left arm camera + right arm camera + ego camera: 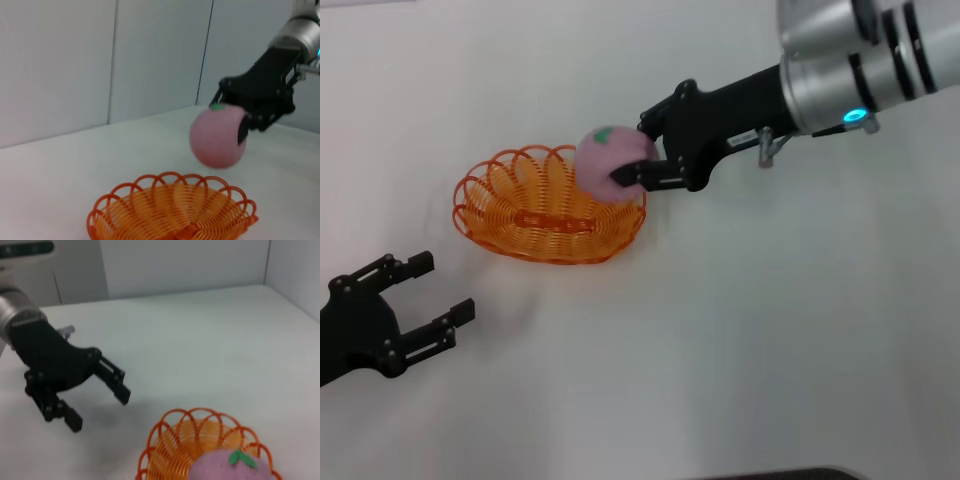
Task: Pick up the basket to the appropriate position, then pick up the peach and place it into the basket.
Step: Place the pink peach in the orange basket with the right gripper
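Your right gripper (638, 158) reaches in from the far right with its fingers clenched on the peach (612, 163), holding the pink ball above the right end of the basket (535, 215). One black fingertip (632, 174) presses the near side of the peach and the other sits against its far side. The green leaf mark faces up and slightly left.

From the left wrist camera you can see the peach (218, 135) hanging in the air, clear of the basket (172, 212) below it, with the right gripper (231, 117) clamped around it from the right. Open space shows between the bottom of the peach and the scalloped orange rim.

The basket sits flat on the white table (770, 330), left of centre, its long side running left to right. Nothing lies inside the wire bowl in the head view.

Your left gripper (418, 302) rests at the near left, low over the table, well apart from the basket and holding nothing. Its two fingers are spread wide and point toward the right. The right wrist camera shows the same left gripper (95, 392) released and empty beyond the basket (172, 440), while the peach (227, 467) fills the nearest part of that view, leaf mark up.
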Controlling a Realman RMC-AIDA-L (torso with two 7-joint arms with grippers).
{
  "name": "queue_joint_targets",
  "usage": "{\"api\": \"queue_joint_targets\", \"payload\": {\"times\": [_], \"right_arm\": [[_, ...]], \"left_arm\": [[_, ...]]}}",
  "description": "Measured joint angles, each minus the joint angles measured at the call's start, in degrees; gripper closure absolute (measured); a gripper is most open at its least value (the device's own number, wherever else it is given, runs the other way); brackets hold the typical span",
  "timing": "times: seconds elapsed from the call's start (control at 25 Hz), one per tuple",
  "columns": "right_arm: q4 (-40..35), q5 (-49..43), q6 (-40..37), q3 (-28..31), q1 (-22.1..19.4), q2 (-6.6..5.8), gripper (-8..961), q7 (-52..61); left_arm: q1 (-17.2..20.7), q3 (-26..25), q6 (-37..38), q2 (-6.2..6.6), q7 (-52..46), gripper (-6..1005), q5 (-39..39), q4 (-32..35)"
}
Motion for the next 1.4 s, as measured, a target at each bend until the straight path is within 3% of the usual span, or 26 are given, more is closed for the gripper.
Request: {"api": "queue_joint_targets", "payload": {"times": [0.72,1.4], "right_arm": [[10.3,10.0,16.3,-16.8,4.6,0.74,598,-0.1],[11.0,11.9,17.6,-19.4,3.9,0.55,554,0.2]], "left_arm": [[0.2,-0.3,1.9,-0.01,0.4,230,-0.8,0.8],[0.5,-1.6,5.0,0.00,0.5,230,-1.8,1.9]]}}
